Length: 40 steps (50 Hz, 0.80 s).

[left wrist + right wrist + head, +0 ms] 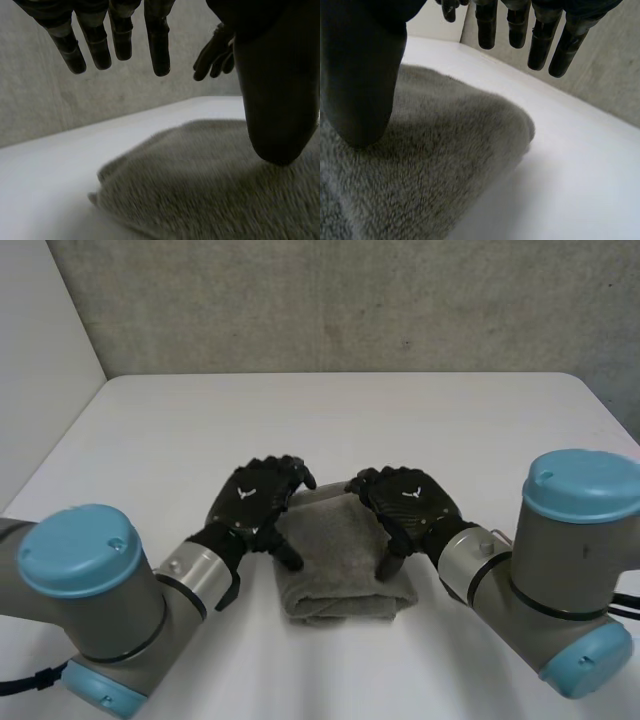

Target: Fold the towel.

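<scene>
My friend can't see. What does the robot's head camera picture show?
A folded grey towel lies on a white table between two black robot hands: the left hand at its left edge, the right hand at its right edge. Both hands are open. A grey wall stands behind.

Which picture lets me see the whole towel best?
The head view: almost all of the folded grey towel shows there, with the left hand at one side and the right hand at the other. Each wrist view shows one fuzzy corner of it close up, under that hand.
</scene>
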### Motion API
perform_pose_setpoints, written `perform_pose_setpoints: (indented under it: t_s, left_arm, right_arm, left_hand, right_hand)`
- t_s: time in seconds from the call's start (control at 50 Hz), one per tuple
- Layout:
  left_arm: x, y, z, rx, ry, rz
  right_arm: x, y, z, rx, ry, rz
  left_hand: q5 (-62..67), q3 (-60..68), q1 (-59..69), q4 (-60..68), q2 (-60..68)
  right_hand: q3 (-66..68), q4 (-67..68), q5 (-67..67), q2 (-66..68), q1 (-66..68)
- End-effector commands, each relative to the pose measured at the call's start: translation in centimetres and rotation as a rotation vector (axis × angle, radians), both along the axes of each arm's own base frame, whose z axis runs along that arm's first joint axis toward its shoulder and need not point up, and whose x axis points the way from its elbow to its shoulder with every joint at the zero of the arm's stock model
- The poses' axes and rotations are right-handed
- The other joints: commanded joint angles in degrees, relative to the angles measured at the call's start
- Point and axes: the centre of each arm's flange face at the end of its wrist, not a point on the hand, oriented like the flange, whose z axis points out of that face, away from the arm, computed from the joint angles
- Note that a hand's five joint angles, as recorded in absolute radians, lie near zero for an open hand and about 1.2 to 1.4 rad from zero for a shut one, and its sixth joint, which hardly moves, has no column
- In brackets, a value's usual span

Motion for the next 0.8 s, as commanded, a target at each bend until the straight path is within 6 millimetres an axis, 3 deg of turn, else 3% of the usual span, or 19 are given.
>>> perform_pose_setpoints:
  t_s: [0.02, 0.1, 0.28, 0.44, 0.48, 0.5, 0.54, 0.56, 0.58, 0.6, 0.62, 0.64, 0.66, 0.7, 0.72, 0.76, 0.78, 0.8]
  left_arm:
    - [-0.1, -0.3, -2.9, 0.06, -0.046, 0.0]
    - [-0.2, -0.6, -4.1, 0.076, -0.075, 0.001]
    - [-0.2, -0.6, -3.8, 0.065, -0.077, 0.0]
    - [-0.3, -0.8, -1.6, 0.032, -0.055, 0.001]
    - [-0.2, -0.9, 0.3, 0.003, -0.038, 0.004]
    - [-0.2, -0.9, 0.3, 0.003, -0.038, 0.004]
    - [-0.3, -1.1, 2.6, -0.032, -0.018, 0.008]
    - [-0.3, -1.1, 2.6, -0.032, -0.018, 0.008]
    - [-0.4, -1.3, 3.9, -0.049, -0.008, 0.008]
    - [-0.4, -1.4, 5.1, -0.062, 0.0, 0.012]
    - [-0.4, -1.4, 5.1, -0.062, 0.0, 0.012]
    - [-0.3, -1.5, 6.5, -0.073, 0.006, 0.018]
    - [-0.3, -1.5, 6.5, -0.073, 0.006, 0.018]
    - [0.0, -1.7, 9.2, -0.092, 0.018, 0.031]
    - [0.0, -1.7, 9.2, -0.092, 0.018, 0.031]
    - [0.6, -1.8, 12.0, -0.12, 0.033, 0.072]
    - [0.6, -1.8, 12.0, -0.121, 0.033, 0.073]
    - [1.2, -2.1, 13.3, -0.135, 0.04, 0.119]
  right_arm:
    - [0.1, -1.0, -2.9, 0.062, 0.032, -0.008]
    - [0.3, -1.3, -4.0, 0.088, 0.045, -0.009]
    - [0.2, -1.4, -3.3, 0.075, 0.036, -0.012]
    - [0.2, -1.3, 0.5, -0.009, -0.011, -0.023]
    - [0.0, -1.1, 2.9, -0.061, -0.042, -0.023]
    - [0.0, -1.1, 2.9, -0.062, -0.042, -0.023]
    - [-0.1, -1.1, 5.8, -0.133, -0.081, -0.032]
    - [-0.1, -1.1, 5.8, -0.133, -0.081, -0.032]
    - [-0.2, -1.1, 7.1, -0.159, -0.097, -0.035]
    - [-0.2, -1.1, 7.1, -0.159, -0.097, -0.035]
    - [-0.3, -1.0, 8.3, -0.18, -0.109, -0.04]
    - [-0.5, -1.0, 9.8, -0.206, -0.122, -0.055]
    - [-0.5, -1.0, 9.8, -0.206, -0.122, -0.055]
    - [-2.0, -1.7, 12.1, -0.234, -0.122, -0.144]
    - [-2.0, -1.7, 12.1, -0.235, -0.122, -0.144]
    - [-2.8, -2.2, 12.9, -0.242, -0.118, -0.198]
    - [-3.4, -2.5, 13.5, -0.249, -0.114, -0.241]
    - [-3.9, -2.7, 14.1, -0.256, -0.114, -0.277]
  left_hand:
    - [-1.2, -2.2, -2.3, -2.5, -2.1]
    - [-1.3, -2.4, -2.5, -2.7, -2.3]
    - [-1.8, -2.9, -3.0, -3.2, -2.8]
    - [-2.5, -3.6, -3.6, -3.9, -3.5]
    - [-2.5, -3.6, -3.6, -3.9, -3.5]
    - [-2.5, -3.6, -3.6, -3.9, -3.5]
    - [-2.5, -3.6, -3.6, -3.9, -3.5]
    - [-2.5, -3.6, -3.6, -3.9, -3.5]
    - [-2.5, -3.6, -3.6, -3.9, -3.5]
    - [-2.5, -3.6, -3.6, -3.9, -3.5]
    - [-2.5, -3.6, -3.6, -3.9, -3.5]
    - [-2.7, -3.8, -3.8, -4.0, -3.6]
    - [-2.7, -3.8, -3.8, -4.0, -3.6]
    - [-2.7, -3.8, -3.8, -4.0, -3.6]
    - [-2.7, -3.8, -3.8, -4.0, -3.6]
    - [-2.4, -3.4, -3.5, -3.7, -3.3]
    - [-2.4, -3.4, -3.5, -3.7, -3.3]
    - [-2.2, -3.3, -3.3, -3.5, -3.1]
  right_hand:
    - [-4.3, -4.9, -3.5, -4.2, -3.4]
    - [-4.3, -4.9, -3.5, -4.2, -3.4]
    - [-4.3, -4.9, -3.5, -4.2, -3.4]
    - [-4.3, -4.9, -3.5, -4.2, -3.4]
    - [-4.3, -4.9, -3.5, -4.2, -3.4]
    - [-4.3, -4.9, -3.5, -4.2, -3.4]
    - [-4.3, -4.9, -3.5, -4.2, -3.4]
    - [-4.3, -4.9, -3.5, -4.2, -3.4]
    - [-4.3, -4.9, -3.5, -4.2, -3.4]
    - [-4.3, -4.9, -3.5, -4.2, -3.4]
    - [-4.3, -4.9, -3.5, -4.2, -3.4]
    - [-4.3, -4.9, -3.5, -4.2, -3.4]
    - [-4.3, -4.9, -3.5, -4.2, -3.4]
    - [-4.3, -4.9, -3.5, -4.2, -3.4]
    - [-4.3, -4.9, -3.5, -4.2, -3.4]
    - [-4.3, -4.9, -3.5, -4.2, -3.4]
    - [-4.3, -4.9, -3.5, -4.2, -3.4]
    - [-4.3, -4.9, -3.5, -4.2, -3.4]
